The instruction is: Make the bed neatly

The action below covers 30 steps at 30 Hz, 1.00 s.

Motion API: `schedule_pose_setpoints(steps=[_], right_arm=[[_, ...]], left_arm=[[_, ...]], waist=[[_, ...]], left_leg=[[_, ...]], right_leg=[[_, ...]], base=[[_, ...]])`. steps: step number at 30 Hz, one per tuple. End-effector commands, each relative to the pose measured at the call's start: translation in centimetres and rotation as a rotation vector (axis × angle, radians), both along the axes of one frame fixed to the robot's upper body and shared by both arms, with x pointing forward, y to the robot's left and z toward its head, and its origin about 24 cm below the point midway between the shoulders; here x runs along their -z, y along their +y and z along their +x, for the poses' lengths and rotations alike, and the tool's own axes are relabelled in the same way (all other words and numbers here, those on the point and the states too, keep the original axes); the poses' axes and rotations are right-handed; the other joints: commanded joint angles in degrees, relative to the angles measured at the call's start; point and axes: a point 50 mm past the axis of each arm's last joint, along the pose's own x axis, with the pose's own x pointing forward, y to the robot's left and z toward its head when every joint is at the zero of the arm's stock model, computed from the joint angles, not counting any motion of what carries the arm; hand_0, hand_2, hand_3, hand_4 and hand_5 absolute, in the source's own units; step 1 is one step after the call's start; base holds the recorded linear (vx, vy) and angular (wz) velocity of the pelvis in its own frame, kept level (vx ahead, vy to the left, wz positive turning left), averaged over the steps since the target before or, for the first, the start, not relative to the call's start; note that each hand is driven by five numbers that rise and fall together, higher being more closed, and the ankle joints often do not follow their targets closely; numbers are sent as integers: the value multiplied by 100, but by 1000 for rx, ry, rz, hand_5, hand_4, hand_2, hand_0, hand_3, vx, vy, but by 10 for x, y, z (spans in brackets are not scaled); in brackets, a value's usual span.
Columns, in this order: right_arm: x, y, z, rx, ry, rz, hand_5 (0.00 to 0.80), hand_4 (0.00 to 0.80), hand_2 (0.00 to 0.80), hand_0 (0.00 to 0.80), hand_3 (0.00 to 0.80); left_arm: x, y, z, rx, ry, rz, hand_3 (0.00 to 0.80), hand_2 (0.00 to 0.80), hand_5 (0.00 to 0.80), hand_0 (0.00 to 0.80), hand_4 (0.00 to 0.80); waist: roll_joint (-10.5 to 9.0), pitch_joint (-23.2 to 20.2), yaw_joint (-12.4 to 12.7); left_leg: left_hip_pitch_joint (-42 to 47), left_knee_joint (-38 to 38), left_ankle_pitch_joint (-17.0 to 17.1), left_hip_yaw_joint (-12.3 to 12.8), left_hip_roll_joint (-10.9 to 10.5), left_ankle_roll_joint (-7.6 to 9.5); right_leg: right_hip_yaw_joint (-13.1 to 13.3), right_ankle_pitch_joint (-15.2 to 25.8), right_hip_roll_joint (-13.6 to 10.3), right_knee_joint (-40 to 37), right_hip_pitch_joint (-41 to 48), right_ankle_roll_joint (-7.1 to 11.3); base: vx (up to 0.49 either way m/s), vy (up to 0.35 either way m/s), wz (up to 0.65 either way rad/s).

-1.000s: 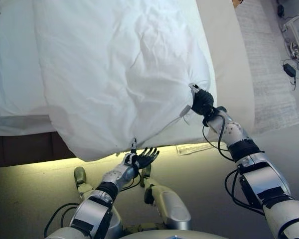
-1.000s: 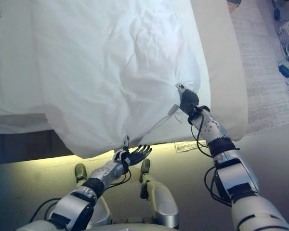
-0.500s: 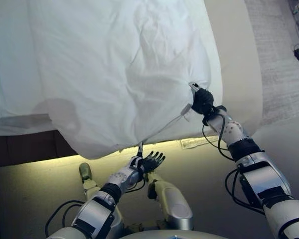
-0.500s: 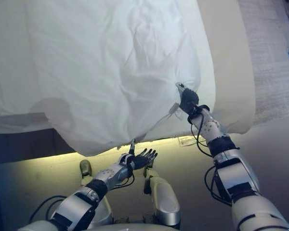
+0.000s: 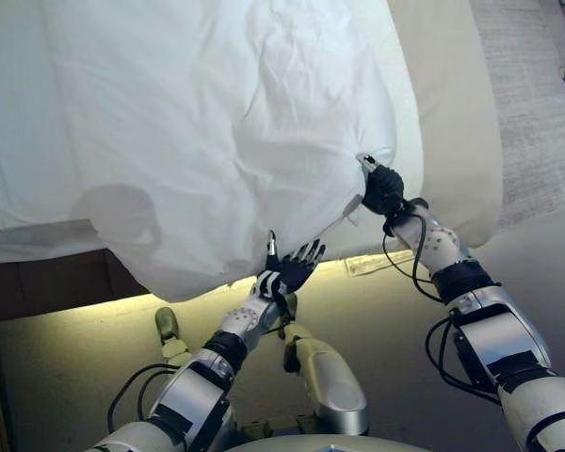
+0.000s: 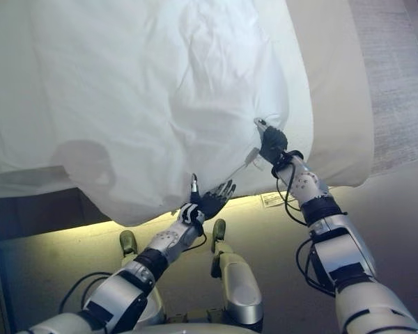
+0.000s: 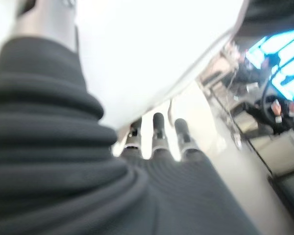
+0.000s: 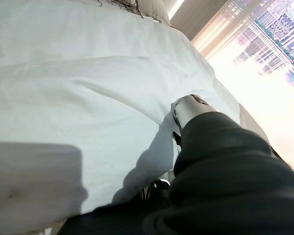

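Robot hand on our right (image 5: pixel 382 191) is clamped on the white duvet's (image 5: pixel 207 122) hem at the bed's foot, our left robot hand (image 5: pixel 292 271) open-fingered just below its overhang; we judge it light, limp, best gripped along that hem.

So the left hand (image 5: pixel 290 271) moved a fair bit over the last second. It was sitting low under the hanging edge of the white duvet (image 5: pixel 198 132), fingers spread, and now it's come up and over toward the right hand's side, palm open, fingers straight, tips right at the duvet's lower edge. The duvet's bottom edge looks much the same. The whole view has also slid, so more of the beige mattress (image 5: pixel 452 122) on the right shows.
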Motion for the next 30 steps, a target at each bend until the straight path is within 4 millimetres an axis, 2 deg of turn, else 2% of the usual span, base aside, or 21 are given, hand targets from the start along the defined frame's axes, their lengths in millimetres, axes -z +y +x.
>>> schedule_pose_setpoints(steps=[1,5,10,19,25,26,28,30], right_arm=[[-64,8,9,-81,-231,7,800,800,800,800,800],[-62,11,9,-97,-232,14,800,800,800,800,800],[-63,9,9,-103,-229,9,800,800,800,800,800],[-63,-2,12,-75,-211,0,800,800,800,800,800],[-60,-1,11,-68,-200,-1,800,800,800,800,800],[-59,-1,11,-66,-198,0,800,800,800,800,800],[-55,-3,11,-63,-190,0,800,800,800,800,800],[-54,-3,11,-61,-186,0,800,800,800,800,800]], left_arm=[[-43,-50,0,73,-153,-165,0,0,0,0,0],[-52,-54,1,51,-199,-176,0,0,0,0,0],[-55,-47,8,-1,-208,-160,0,0,0,0,0],[-46,-23,18,-115,-165,-101,0,0,0,0,0],[-46,-9,24,-164,-190,-103,0,0,0,0,0],[-47,-8,24,-165,-195,-104,116,116,116,116,116],[-49,-6,26,-176,-211,-104,781,781,781,781,781],[-50,-5,26,-178,-221,-107,800,800,800,800,800]], waist=[[-245,-110,-56],[-276,-118,-61],[-285,-139,-101],[-125,-163,-42],[-61,-179,6],[-57,-179,13],[-47,-187,28],[-46,-190,38]], left_leg=[[-2,519,-242,89,320,-38],[9,508,-247,110,337,-49],[40,480,-232,158,349,-61],[97,346,-160,101,289,-60],[124,290,-140,61,253,-63],[125,291,-144,53,249,-63],[144,278,-147,43,237,-58],[147,282,-150,31,231,-55]], right_leg=[[91,-174,-181,369,-66,268],[71,-157,-164,350,-66,277],[96,-159,-133,327,-53,269],[28,-188,-210,318,-16,268],[-7,-200,-258,320,-5,288],[-11,-202,-263,323,-5,291],[-19,-200,-268,321,10,302],[-18,-200,-271,327,12,305]], base=[[0,0,0],[0,0,0],[-2,2,-1],[-2,2,-1],[-2,5,0],[0,0,0],[0,0,0],[1,-3,2]])
